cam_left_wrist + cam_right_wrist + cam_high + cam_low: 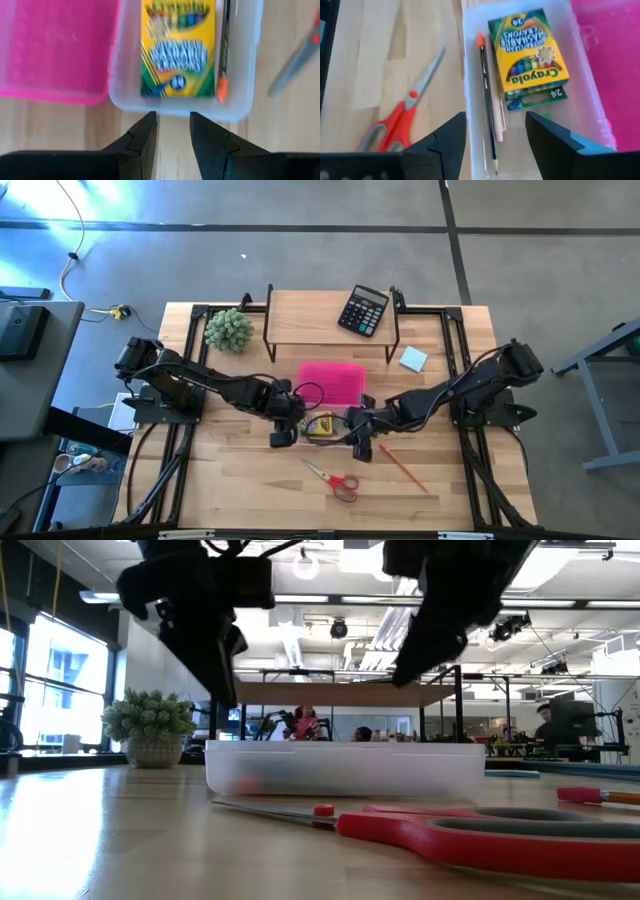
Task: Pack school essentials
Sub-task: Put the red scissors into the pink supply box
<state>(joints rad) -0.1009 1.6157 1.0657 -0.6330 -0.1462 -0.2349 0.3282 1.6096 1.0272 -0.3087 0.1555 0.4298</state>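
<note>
A clear plastic box (322,426) stands mid-table with the yellow-green crayon box (528,54) lying flat in it. Beside it in the box lie a dark pencil with an orange end (487,95) and the pale wooden stick (496,112). A bit of green (545,116) shows under the crayon box. The red-handled scissors (334,480) and the orange pencil (402,467) lie on the table nearer the front edge. The light-blue notepad (413,359) lies toward the far right. My left gripper (173,134) hovers open at the box's left end. My right gripper (496,136) hovers open over its right end.
The pink lid (332,383) lies flat just behind the box. A wooden shelf (330,320) at the far edge carries the black calculator (363,310). The fuzzy green plant (229,330) stands to its left. Bare tabletop shows along the near edge around the scissors.
</note>
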